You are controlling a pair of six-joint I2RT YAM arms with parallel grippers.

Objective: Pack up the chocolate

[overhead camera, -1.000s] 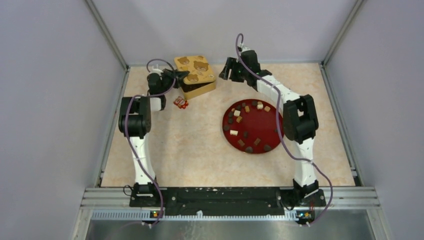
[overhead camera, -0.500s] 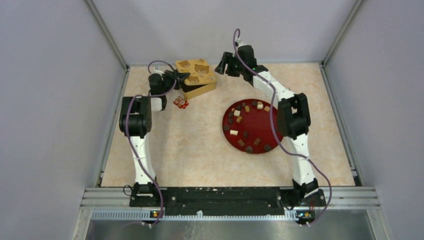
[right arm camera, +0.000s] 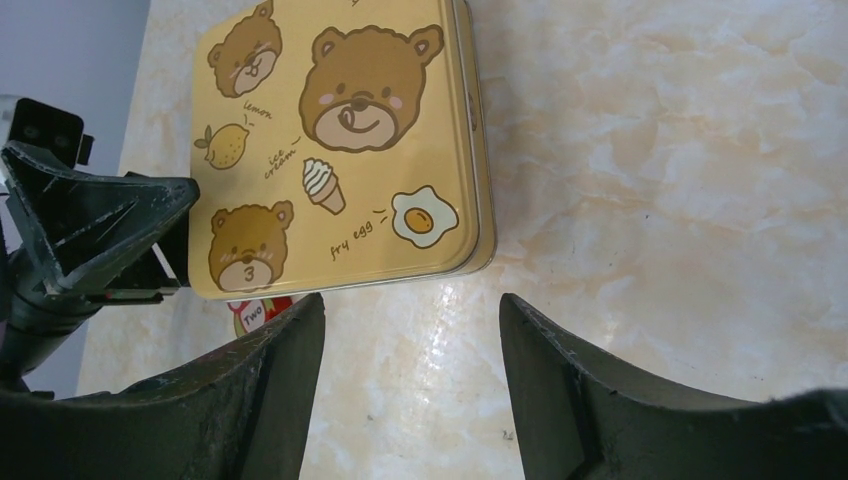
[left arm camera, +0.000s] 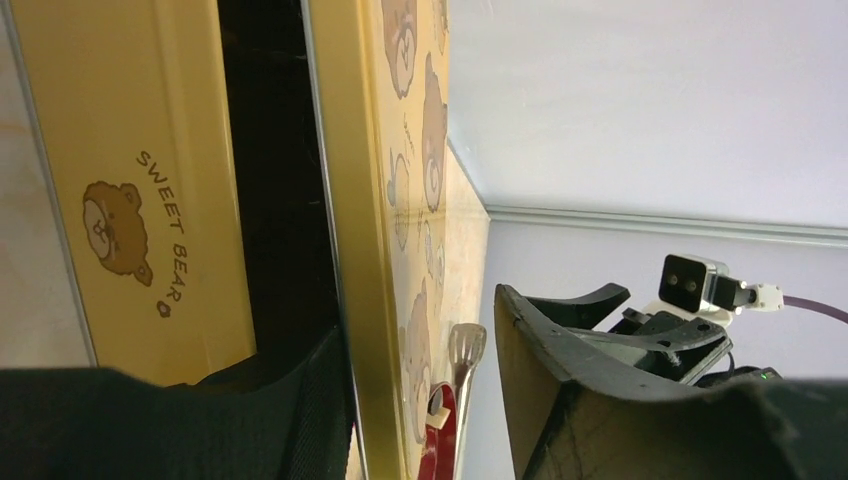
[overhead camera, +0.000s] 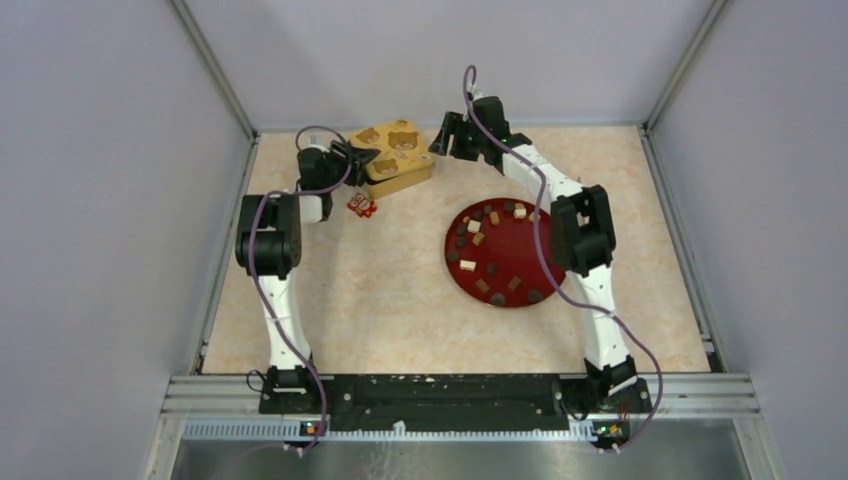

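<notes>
The chocolate (overhead camera: 474,226), dark brown lumps and tan or cream cubes, lies scattered on a round red plate (overhead camera: 520,250). A yellow tin (overhead camera: 405,176) stands at the back with its bear-printed lid (overhead camera: 388,150) raised at the left edge. In the left wrist view a dark gap shows between the tin's side (left arm camera: 130,200) and the lid (left arm camera: 365,200). My left gripper (overhead camera: 362,157) is open astride the lid's edge (left arm camera: 418,315), one finger under the rim. My right gripper (overhead camera: 447,135) is open and empty, over bare table just right of the tin (right arm camera: 410,310).
Small red-and-white wrapped items (overhead camera: 361,206) lie on the table left of the tin and also show in the right wrist view (right arm camera: 255,312). The back wall runs close behind the tin. Side walls stand at the table's left and right edges.
My right gripper has moved left toward the tin. The lid has come down at its left edge with my left gripper.
</notes>
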